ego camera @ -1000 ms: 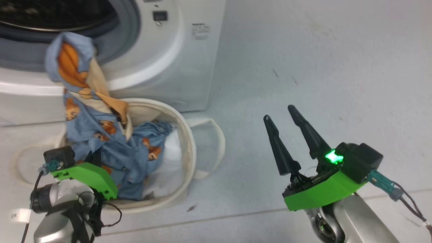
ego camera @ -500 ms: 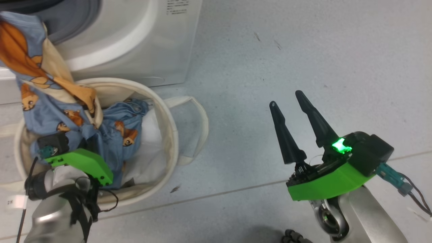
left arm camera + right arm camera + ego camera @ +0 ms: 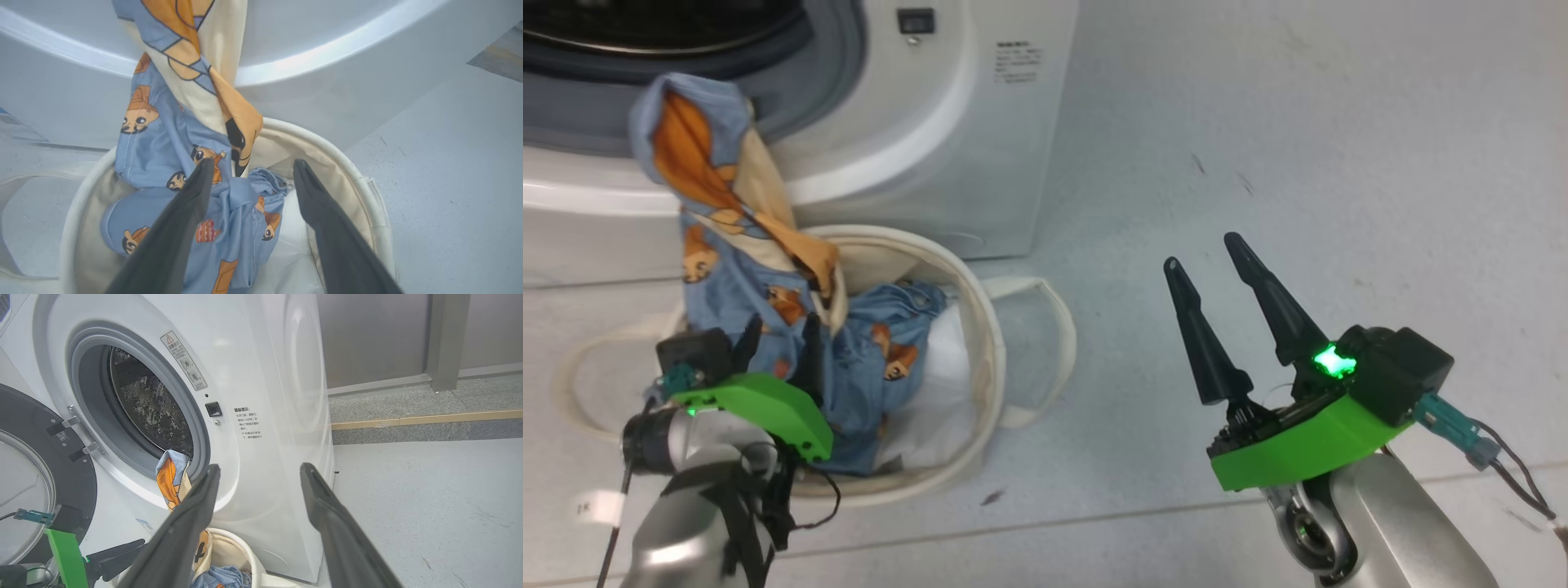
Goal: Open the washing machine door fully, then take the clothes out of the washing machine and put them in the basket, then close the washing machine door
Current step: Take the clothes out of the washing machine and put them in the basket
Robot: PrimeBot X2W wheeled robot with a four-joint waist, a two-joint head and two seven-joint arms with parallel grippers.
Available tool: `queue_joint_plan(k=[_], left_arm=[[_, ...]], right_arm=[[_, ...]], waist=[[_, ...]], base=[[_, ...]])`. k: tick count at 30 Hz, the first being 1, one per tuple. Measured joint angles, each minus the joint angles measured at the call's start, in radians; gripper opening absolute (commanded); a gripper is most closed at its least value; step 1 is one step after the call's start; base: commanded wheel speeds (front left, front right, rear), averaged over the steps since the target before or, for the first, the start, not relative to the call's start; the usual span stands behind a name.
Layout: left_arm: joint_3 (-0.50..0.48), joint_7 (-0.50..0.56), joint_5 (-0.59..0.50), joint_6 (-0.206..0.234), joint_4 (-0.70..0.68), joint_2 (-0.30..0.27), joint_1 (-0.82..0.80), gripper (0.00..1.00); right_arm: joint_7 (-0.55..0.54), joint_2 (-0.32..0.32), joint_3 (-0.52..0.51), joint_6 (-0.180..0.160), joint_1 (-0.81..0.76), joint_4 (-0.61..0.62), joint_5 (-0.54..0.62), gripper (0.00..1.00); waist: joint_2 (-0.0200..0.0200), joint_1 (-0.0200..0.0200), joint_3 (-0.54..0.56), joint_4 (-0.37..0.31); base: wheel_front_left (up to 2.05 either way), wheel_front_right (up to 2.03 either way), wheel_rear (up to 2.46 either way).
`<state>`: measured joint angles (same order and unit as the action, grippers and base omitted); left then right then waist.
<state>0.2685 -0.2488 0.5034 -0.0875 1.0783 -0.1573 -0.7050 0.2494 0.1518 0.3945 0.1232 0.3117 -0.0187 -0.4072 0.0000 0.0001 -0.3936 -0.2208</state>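
Head view: left gripper point(image 3: 783, 325) sits low at near left, over the near rim of the basket point(image 3: 984, 327). Jaws spread wide, nothing clamped, tips pointing into the clothes point(image 3: 727, 269).

Left wrist view: same story. Both fingers point(image 3: 192, 196) stand apart, and a blue bunch of fabric lies between and below them, not pinched.

Clothes: one end is hooked over the lower lip of the drum mouth point(image 3: 143, 404). A twisted blue, orange and cream strip hangs down the front of the washing machine point(image 3: 980, 163) into the basket. The rest is piled inside the basket on a plain white sheet point(image 3: 939, 384).

Basket stands on the floor point(image 3: 1298, 122) just in front of the machine, toward its right corner. One loop handle point(image 3: 1065, 335) sticks out to the right.

Right gripper point(image 3: 1202, 251) is at near right, well apart from the basket, above bare floor. Jaws wide, empty.

Right wrist view: washing machine door point(image 3: 69, 482) is swung open at the left on two metal hinges. Drum inside is dark; can't tell what else is in it.
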Motion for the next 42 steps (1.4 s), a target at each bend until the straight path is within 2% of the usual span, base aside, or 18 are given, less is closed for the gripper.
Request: queue_joint_plan(k=[11, 20, 31, 39, 42], left_arm=[[-0.046, -0.001, -0.141, -0.019, -0.449, -0.042, 0.275, 1.0], [-0.076, -0.001, -0.125, -0.028, -0.717, -0.077, 0.421, 1.0], [-0.083, 0.018, -0.113, -0.004, -0.8, -0.086, 0.48, 1.0], [-0.089, 0.02, -0.1, 0.01, -0.803, -0.086, 0.479, 1.0], [-0.095, 0.019, -0.076, 0.009, -0.764, -0.082, 0.461, 1.0]], right_arm=[[0.0, 0.014, -0.001, 0.0, -0.016, -0.054, -0.01, 1.0], [0.0, 0.016, 0.015, 0.0, -0.068, -0.112, -0.007, 1.0], [0.0, 0.015, 0.035, 0.0, -0.074, -0.132, -0.008, 1.0], [0.0, 0.015, 0.042, 0.0, -0.072, -0.13, -0.008, 1.0], [0.0, 0.015, 0.048, 0.0, -0.07, -0.129, -0.008, 1.0]], waist=[[0.0, 0.0, 0.131, 0.096], [0.0, -0.0001, 0.221, 0.157], [0.0, 0.0, 0.228, 0.167], [0.0, -0.0001, 0.208, 0.135], [0.0, -0.0001, 0.196, 0.12]], base=[[0.0, 0.0, 0.0], [0.0, 0.0, 0.0], [0.0, 0.0, 0.0], [0.0, 0.0, 0.0], [0.0, 0.0, 0.0]])
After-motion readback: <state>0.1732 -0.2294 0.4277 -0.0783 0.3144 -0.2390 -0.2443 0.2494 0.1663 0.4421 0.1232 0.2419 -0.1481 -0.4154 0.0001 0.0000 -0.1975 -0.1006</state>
